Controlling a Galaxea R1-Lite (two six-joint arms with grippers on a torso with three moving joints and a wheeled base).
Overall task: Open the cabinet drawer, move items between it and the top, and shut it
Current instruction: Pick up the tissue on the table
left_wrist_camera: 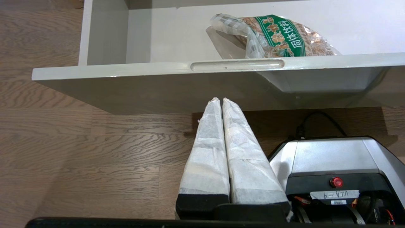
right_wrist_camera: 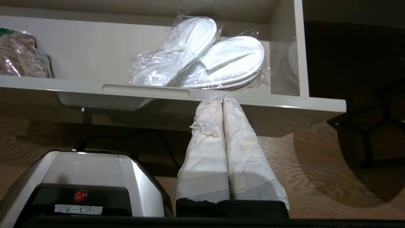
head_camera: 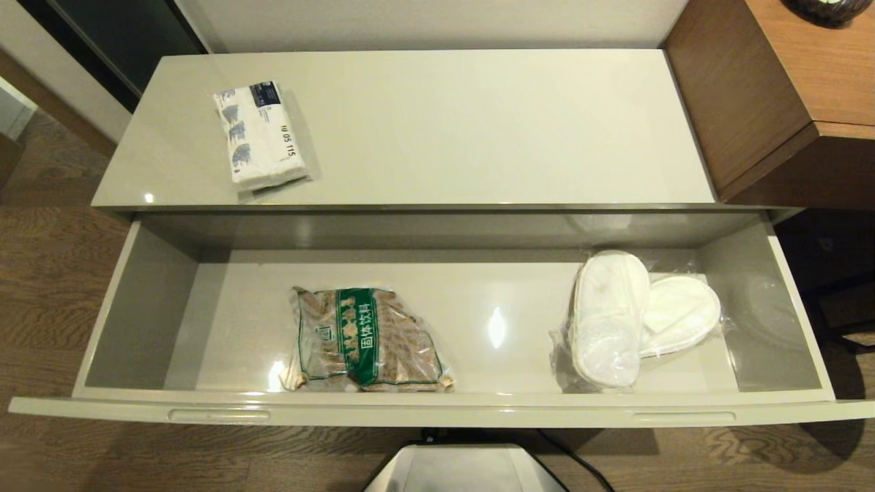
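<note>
While the cabinet drawer (head_camera: 437,410) stands pulled open, the tissue pack (head_camera: 260,137) lies on the top (head_camera: 478,123) at left — brown packet (head_camera: 366,339) mid-drawer, slippers (head_camera: 636,318) at right; left gripper (left_wrist_camera: 220,99) and right gripper (right_wrist_camera: 221,97) — both closed, empty — hang below the drawer's front.

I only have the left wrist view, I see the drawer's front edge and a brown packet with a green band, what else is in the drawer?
Observer: White slippers sealed in clear film lie at the right end of the cabinet drawer, apart from the brown packet.
Operator: Anything on the top?
Observer: A tissue pack lies on the top, toward its left end.
Operator: Where is the right gripper?
Observer: The right gripper is shut, empty, below the drawer's front edge near the slippers.
</note>
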